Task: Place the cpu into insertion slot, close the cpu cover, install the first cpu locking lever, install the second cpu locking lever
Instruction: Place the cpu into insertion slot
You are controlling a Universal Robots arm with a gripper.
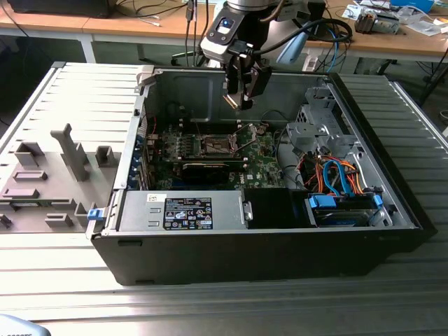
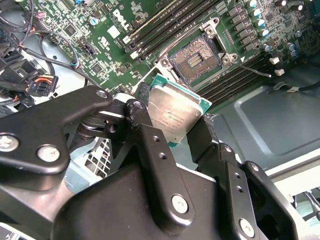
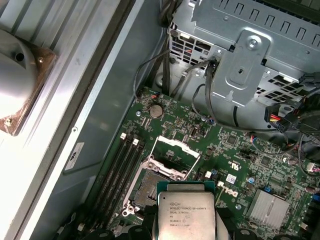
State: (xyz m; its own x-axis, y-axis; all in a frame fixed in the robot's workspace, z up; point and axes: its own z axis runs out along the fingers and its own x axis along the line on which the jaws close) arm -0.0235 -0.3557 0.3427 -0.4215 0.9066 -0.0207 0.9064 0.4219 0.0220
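Close in, the end effector [image 2: 169, 122] has its 2 black fingers [image 2: 150, 145] closed part-way onto the cpu [image 2: 177, 107], pinching opposite edges of the chip. Metal top of the chip faces the cameras in both wrist views; green border shows round it.

- The cpu hangs in the air above the board, apart from the insertion slot [image 2: 194, 59] and not seated.
- Slot is bare, with a dark pin field and a silver rim. In the first wrist view it lies just beyond the chip [image 3: 186, 215].
- The cpu cover [image 3: 177, 146] stands raised off the slot, hinged up at the far edge.
- A thin metal lever [image 2: 252, 70] sticks out beside the slot, unlatched.
- Long black memory slots [image 3: 117, 170] run alongside the socket on the green motherboard [image 1: 259, 154].
- A grey drive cage [image 3: 240, 65] with cables sits past the board.

In the exterior view, the arm reaches down into an open black computer case [image 1: 245, 252] lying on its side. A grey power supply [image 1: 182, 210] sits along the near wall, with blue and orange cables [image 1: 336, 178] toward the exterior view's right. The case rests on a ribbed metal worktop [image 1: 70, 280]. Grey fixture blocks [image 1: 66, 150] stand at the exterior view's left. Wooden desks [image 1: 105, 24] sit farthest back.
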